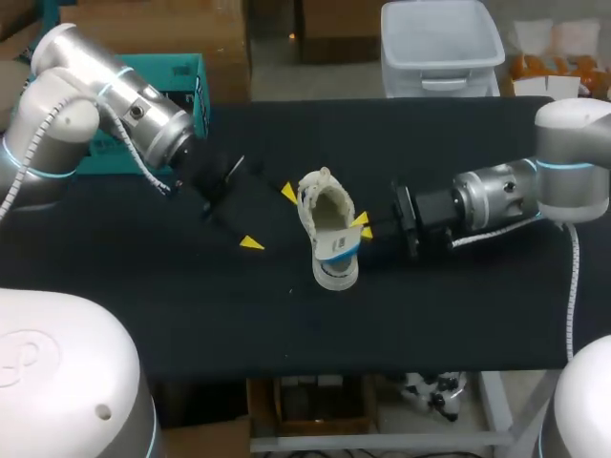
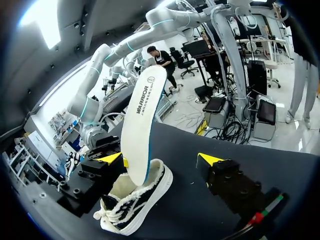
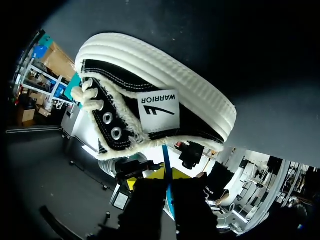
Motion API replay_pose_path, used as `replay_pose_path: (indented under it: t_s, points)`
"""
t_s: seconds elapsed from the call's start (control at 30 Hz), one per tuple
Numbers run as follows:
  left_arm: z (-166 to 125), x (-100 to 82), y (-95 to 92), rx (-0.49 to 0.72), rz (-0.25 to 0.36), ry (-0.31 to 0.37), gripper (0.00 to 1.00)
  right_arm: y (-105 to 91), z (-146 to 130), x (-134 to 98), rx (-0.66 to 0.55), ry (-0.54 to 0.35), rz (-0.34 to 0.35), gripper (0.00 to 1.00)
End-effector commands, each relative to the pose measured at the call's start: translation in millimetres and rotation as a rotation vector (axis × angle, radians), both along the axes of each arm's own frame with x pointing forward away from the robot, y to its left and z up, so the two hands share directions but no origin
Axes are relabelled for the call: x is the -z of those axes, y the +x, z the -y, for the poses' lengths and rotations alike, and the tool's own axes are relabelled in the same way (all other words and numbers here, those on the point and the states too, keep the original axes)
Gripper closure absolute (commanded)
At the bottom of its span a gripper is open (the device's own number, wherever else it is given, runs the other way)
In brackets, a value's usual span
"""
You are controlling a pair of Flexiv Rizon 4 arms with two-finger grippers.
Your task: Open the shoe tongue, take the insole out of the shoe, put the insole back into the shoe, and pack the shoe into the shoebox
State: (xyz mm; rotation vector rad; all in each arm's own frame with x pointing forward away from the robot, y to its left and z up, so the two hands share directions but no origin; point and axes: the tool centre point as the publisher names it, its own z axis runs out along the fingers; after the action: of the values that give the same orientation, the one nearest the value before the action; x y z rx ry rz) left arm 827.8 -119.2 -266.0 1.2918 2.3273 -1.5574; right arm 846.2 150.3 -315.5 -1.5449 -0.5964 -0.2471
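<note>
Low black-and-white canvas shoe (image 1: 323, 205) with a fuzzy cream lining and a ribbed white sole sits mid tabletop (image 1: 191, 315), laces facing the table's far edge. The white, blue-edged insole (image 2: 142, 125) stands on end, its lower end inside the shoe opening. Right gripper (image 1: 363, 226) is at the heel side, its fingers clamped on the insole's edge. Left gripper (image 1: 270, 218) has its fingers wide apart, just beside the shoe's toe and holding nothing.

Head camera overlooks the table (image 1: 458, 315); both wrist cameras closely face the shoe (image 1: 320, 210).
</note>
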Motion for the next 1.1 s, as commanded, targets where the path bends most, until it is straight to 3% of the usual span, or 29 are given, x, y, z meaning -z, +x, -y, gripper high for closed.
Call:
replay_pose_path:
  t_s: [0.03, 0.33, 0.57, 0.63, 1.1]
  points:
    - [0.9, 5.2, -6.7, -0.101, 0.026, -0.112, 0.0, -2.9, 2.8, 3.1, 0.021, 0.007, 0.006, 1.0]
    - [14.0, 13.4, -16.3, -0.209, 0.087, -0.212, 0.0, 3.8, 5.6, 11.4, 0.045, 0.013, 0.02, 1.0]
    - [27.0, 25.5, -13.9, -0.345, 0.067, -0.304, 0.0, 6.2, 4.0, 13.8, 0.05, 0.014, 0.019, 1.0]
    - [30.0, 27.4, -9.9, -0.383, 0.036, -0.309, 0.0, 6.7, 3.3, 13.8, 0.05, 0.014, 0.018, 1.0]
    - [30.0, 27.4, -9.9, -0.383, 0.036, -0.309, 0.0, 7.7, -0.7, 5.3, 0.046, -0.014, 0.084, 1.0]
